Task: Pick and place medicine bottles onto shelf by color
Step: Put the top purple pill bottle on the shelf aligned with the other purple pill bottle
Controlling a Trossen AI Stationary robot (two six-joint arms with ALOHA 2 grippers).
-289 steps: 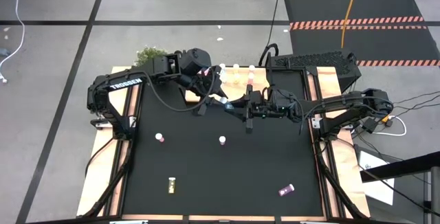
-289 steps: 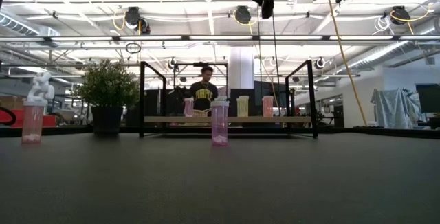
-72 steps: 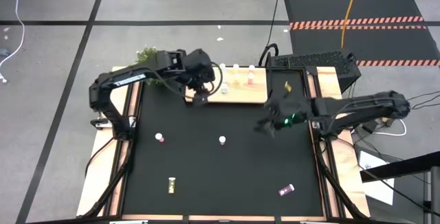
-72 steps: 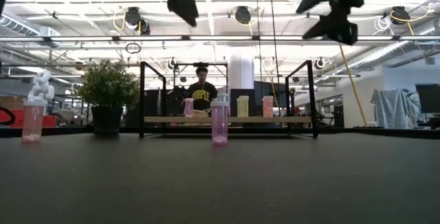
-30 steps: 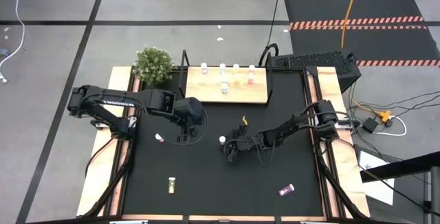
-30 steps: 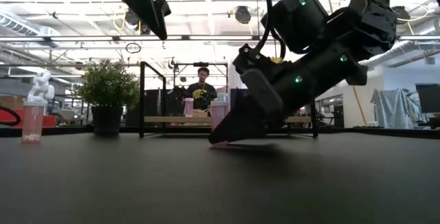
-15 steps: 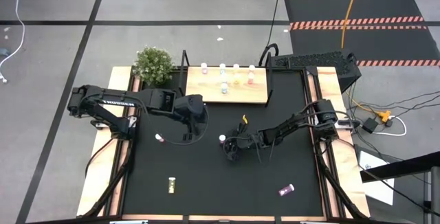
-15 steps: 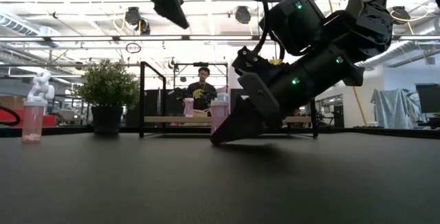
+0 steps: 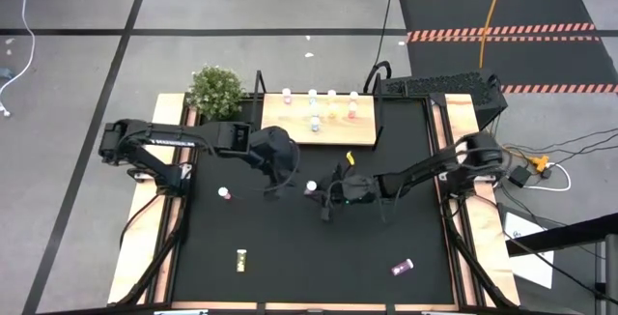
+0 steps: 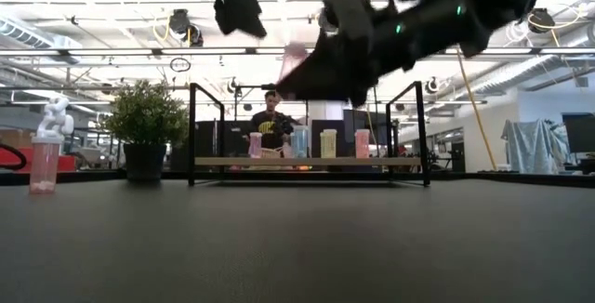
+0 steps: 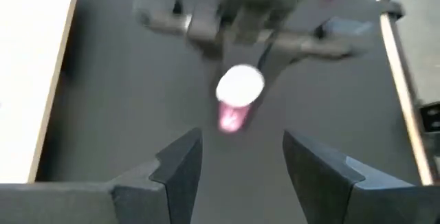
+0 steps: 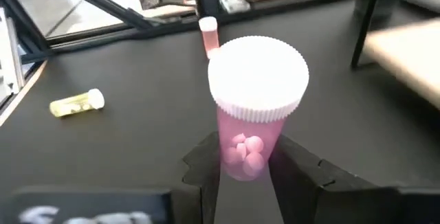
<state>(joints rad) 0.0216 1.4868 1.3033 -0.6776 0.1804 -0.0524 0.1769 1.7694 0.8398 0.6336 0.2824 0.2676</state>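
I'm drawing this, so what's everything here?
shelf: one, light wood, far edge, middle
shelf bottles: five, pink, teal, yellow, pink, in a row, another teal in front
held bottle: one, pink, up above the mat
standing bottle: one, pink, mat's left
lying bottles: two, yellow and purple, near side
plant: one, green, far left corner
person: one, dark top, beyond the shelf
left gripper: jaws open, empty, near the held bottle
right gripper: jaws shut on held bottle

We see a black tabletop [image 9: 290, 247] with wooden side rails. At its far edge stands the shelf [image 9: 316, 131], carrying four bottles [image 9: 321, 97] in a row and one in front. A potted plant [image 9: 215, 89] sits beside it. On the tabletop stands a pink bottle [image 9: 224, 193], while a yellow one [image 9: 241, 256] and a purple one [image 9: 403, 267] seem to lie on their sides.
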